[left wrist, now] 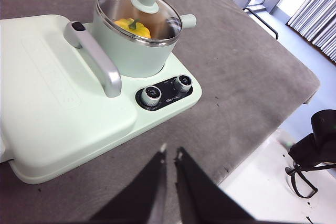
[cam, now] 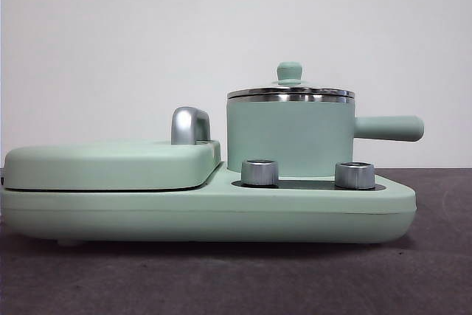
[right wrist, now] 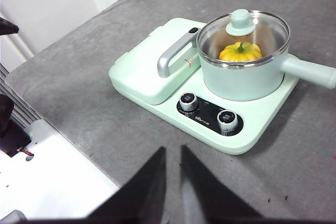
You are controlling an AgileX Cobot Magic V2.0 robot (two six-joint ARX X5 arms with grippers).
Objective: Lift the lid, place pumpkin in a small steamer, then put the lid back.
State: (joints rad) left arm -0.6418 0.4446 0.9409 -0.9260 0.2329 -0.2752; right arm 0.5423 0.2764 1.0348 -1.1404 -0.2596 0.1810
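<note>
- White wall with two sockets is seen behind a grey desk (cam: pixel 442 271) in the front view, where a mint-green cooking appliance base (cam: pixel 221 212) is set.
- On its right half, the mint-green cylindrical small steamer (cam: pixel 287 138) with a straight side handle is seated behind two steel dials; the round clear glass lid (cam: pixel 290 92) with steel rim and mint-green knob is laid on it. A flat mint-green griddle cover (cam: pixel 110 164) with a silver handle is shown to the left. No arm is seen.
- From the left wrist view, the glossy yellow-orange ribbed pumpkin (left wrist: pixel 132 26) is seen through the lid (left wrist: pixel 139 11), inside the steamer (left wrist: pixel 131 51). The left claw (left wrist: pixel 170 156) is held above the desk edge, well apart from the appliance, its jaws nearly together with only a thin gap, gripping nothing.
- From the right wrist view, the pumpkin (right wrist: pixel 240 52) is again shown inside the covered steamer (right wrist: pixel 247 80). The right claw (right wrist: pixel 172 153) is held clear of the appliance, jaws parted by a narrow gap, empty.
</note>
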